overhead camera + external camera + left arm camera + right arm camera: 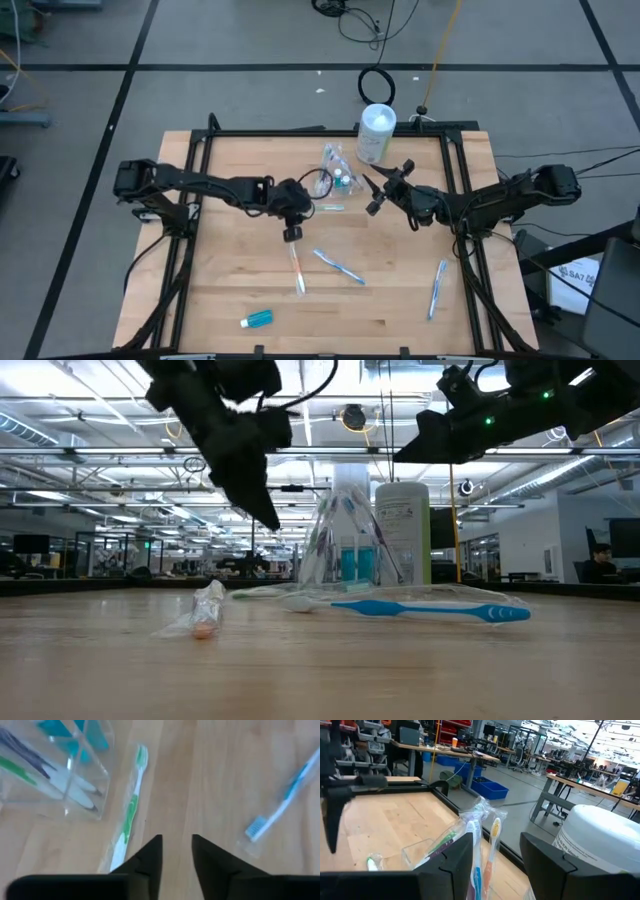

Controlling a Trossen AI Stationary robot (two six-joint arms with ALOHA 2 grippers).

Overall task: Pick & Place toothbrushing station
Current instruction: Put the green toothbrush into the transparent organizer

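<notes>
Partly stocked: clear holder at table's 12 o'clock holds brushes and apparently tubes. Loose toothbrushes and a tube remain at 6 o'clock. Left gripper and right gripper spread, empty.

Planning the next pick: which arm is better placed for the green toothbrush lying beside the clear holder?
Left. Its gripper hangs open just off the green toothbrush; the right gripper faces the holder instead.
</notes>
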